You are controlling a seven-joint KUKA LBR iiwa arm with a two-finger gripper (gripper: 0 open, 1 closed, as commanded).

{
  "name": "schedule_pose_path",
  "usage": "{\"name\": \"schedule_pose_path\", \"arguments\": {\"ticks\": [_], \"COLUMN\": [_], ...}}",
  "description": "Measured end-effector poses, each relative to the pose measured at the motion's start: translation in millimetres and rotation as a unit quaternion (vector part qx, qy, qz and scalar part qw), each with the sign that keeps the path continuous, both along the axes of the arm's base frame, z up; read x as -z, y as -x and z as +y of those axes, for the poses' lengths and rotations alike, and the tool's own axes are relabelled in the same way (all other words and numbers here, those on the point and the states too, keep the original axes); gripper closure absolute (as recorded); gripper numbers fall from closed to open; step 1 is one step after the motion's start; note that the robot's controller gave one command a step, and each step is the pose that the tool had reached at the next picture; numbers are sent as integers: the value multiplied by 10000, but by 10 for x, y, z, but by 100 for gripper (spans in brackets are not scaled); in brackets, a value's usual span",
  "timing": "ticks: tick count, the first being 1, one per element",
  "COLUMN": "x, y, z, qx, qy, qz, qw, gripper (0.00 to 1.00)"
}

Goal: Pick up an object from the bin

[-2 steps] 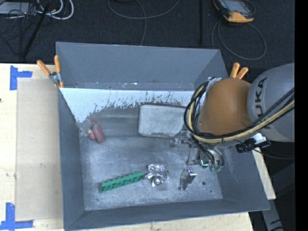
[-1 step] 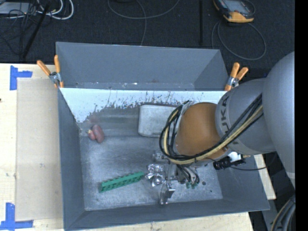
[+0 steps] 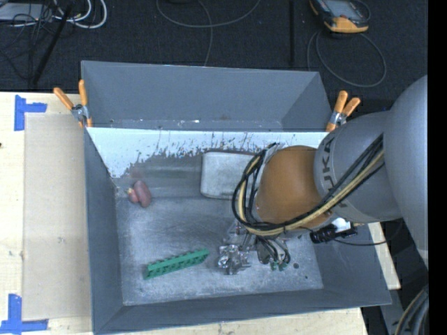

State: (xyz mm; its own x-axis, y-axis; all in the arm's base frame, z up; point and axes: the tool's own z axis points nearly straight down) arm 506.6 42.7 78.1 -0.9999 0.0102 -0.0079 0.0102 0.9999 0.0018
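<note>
My gripper (image 3: 232, 255) hangs low over the bin floor, right of the middle and near the front. A long green toothed strip (image 3: 176, 263) lies flat just to its left, slanting up toward it; its right end stops a little short of the gripper. A pale grey rectangular block (image 3: 222, 174) rests behind the gripper near the back wall, partly covered by the arm's orange cover. The small green and dark bits just right of the gripper are the ends of its own cables.
A small pink stubby thing (image 3: 140, 194) lies at the far left by the bin's sloping wall. The arm with its orange cover and looped cables hangs over the bin's right part.
</note>
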Motion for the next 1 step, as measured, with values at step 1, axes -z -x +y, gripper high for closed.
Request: {"name": "schedule_pose_path", "arguments": {"ticks": [1], "x": [-1668], "y": [-56], "z": [-76], "qx": [106], "qy": [3], "qz": [-3], "qw": [9999], "gripper": [100]}}
